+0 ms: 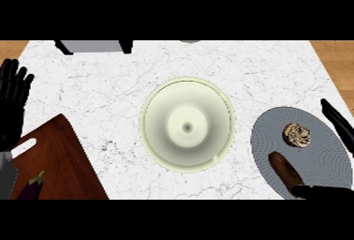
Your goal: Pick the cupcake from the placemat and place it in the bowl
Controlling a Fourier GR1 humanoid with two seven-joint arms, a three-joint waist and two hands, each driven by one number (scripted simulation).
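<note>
Cupcake (298,135) upright on placemat (273,140) (top up), right hand (337,123) fingers apart beside it

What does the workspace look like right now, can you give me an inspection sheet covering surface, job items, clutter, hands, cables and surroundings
Surface: white marbled counter.
Job's things: cupcake sits on the grey round placemat at right; pale bowl at centre holds nothing.
Clutter: brown elongated food item also on the placemat; wooden cutting board at lower left with an eggplant on it; grey object at the far edge.
Hands: left hand open, resting at the left edge, fingers up; right hand open beside the placemat, not touching the cupcake.
Cables: nothing seen.
Surroundings: wooden floor beyond the counter corners.
</note>
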